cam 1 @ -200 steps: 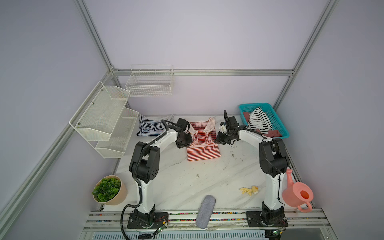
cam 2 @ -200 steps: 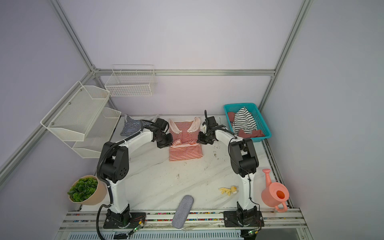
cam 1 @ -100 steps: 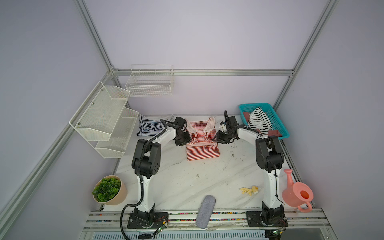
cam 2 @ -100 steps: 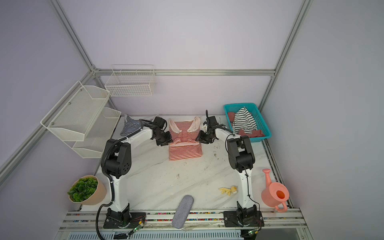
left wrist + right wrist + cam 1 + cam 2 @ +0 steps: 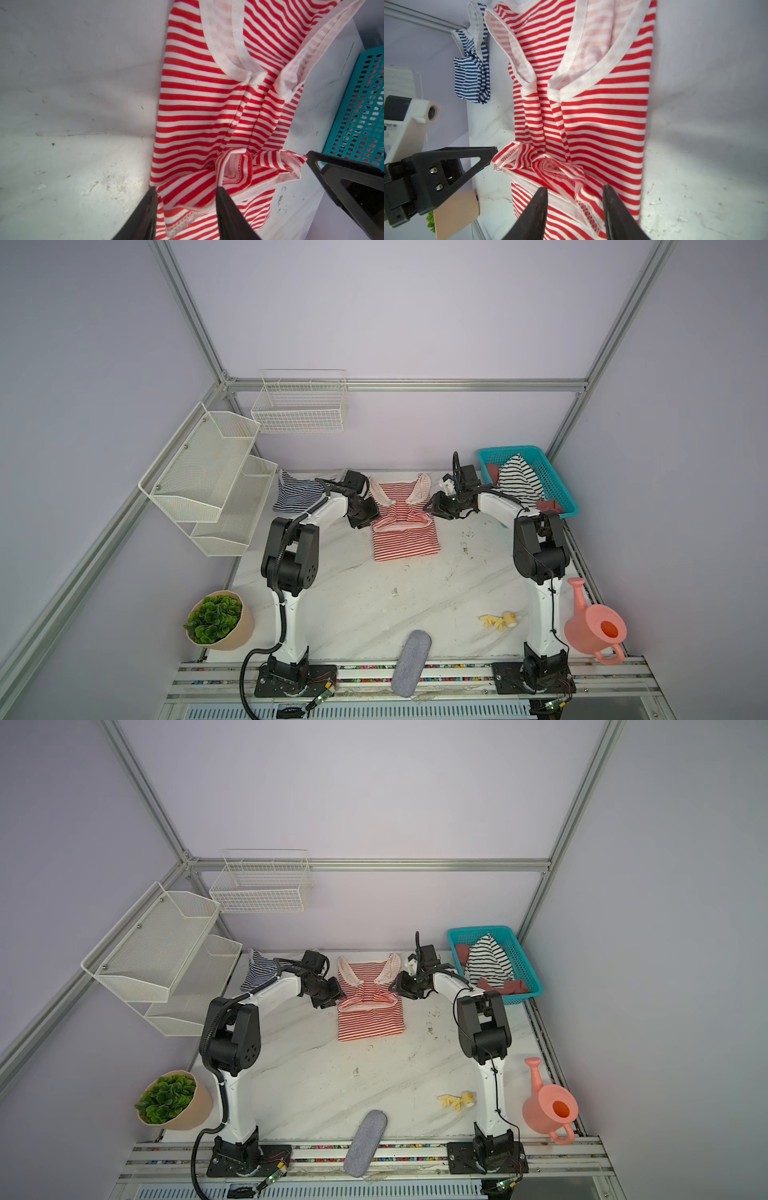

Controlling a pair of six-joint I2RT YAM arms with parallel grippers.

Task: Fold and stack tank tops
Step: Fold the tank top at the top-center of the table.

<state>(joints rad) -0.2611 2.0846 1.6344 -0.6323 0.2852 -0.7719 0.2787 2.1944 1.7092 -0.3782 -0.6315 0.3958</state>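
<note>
The red-and-white tank top lies at the back middle of the table, its lower hem folded up over its middle. My left gripper is open over the folded hem's left corner, and the cloth lies loose between its fingers. At the hem's right corner my right gripper is open too, gripping nothing. The navy-and-white tank top lies crumpled at the back left.
A teal basket at the back right holds a black-and-white striped cloth. White mesh shelves hang on the left. Along the front stand a potted plant, a grey felt case, a yellow toy and a pink watering can.
Both grippers have opened and let go of the red-and-white top's hem, which now rests folded on the shirt. The arms have barely shifted.
</note>
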